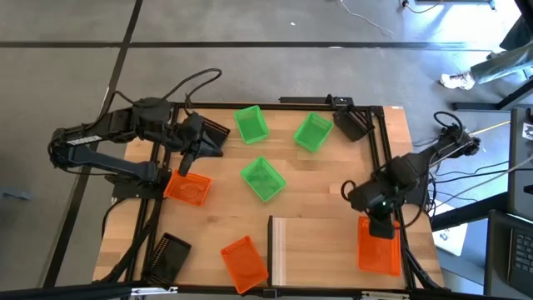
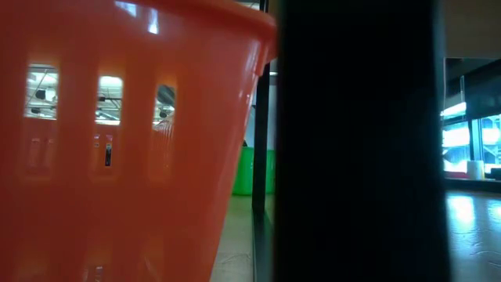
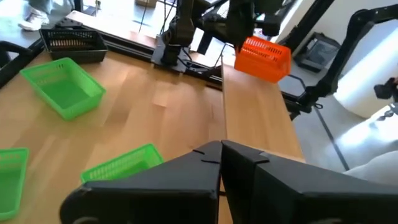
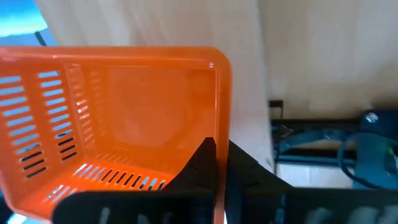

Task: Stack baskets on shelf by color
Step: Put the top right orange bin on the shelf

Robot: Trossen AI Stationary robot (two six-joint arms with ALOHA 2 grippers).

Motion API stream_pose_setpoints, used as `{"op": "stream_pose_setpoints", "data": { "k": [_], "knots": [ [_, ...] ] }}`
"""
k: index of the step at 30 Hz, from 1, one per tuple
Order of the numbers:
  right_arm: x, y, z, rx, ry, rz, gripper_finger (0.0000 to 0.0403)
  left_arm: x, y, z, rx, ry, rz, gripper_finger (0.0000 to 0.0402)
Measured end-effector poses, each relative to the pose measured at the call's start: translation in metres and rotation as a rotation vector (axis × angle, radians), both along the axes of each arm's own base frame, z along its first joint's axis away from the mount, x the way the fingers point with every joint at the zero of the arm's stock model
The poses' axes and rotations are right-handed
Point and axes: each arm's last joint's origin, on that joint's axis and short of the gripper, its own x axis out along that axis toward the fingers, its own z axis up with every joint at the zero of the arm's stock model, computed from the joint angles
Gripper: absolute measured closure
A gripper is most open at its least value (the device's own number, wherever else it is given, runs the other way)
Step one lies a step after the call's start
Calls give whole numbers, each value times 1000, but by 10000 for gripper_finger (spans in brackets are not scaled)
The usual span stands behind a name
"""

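The table (image 1: 216,200) carries the pale shelf (image 1: 312,250) at its near edge, right of centre. The right gripper (image 1: 379,223) has its jaws clamped on the rim of an orange basket (image 1: 379,246), holding it over the shelf's right end and overhanging the table's right frame.

Risk, judged: the grip is on one wall only, so the basket may tilt or slip as it is carried across. Set down where it now hangs, it would miss the shelf and could catch on the frame.

The left gripper (image 1: 185,160) is held high beyond a second orange basket (image 1: 188,188) at the left; its jaws appear together in the left wrist view. It may push this basket rather than grasp it.

Three green baskets (image 1: 263,178) lie well apart across the far half of the table.

A third orange basket (image 1: 245,262) sits near the front edge and could be knocked off.

No brand, label or writing is legible.
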Motion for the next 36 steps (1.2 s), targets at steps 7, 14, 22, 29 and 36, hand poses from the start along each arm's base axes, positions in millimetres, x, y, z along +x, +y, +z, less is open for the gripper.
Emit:
{"op": "stream_pose_setpoints", "data": {
  "k": [7,14,22,29,36],
  "knots": [
    [-1,9,-22,-11,3,40,402,1,0,4,5,-48,0,401],
    [-5,8,-40,-3,78,57,378,2,1,5,7,-57,10,401],
    [-7,8,-42,19,119,59,371,2,0,5,7,-57,11,401],
    [-5,8,-35,20,106,29,371,2,1,5,10,-57,20,401],
    [-5,8,-35,25,106,34,371,2,1,5,14,-57,36,401]
  ]
}}
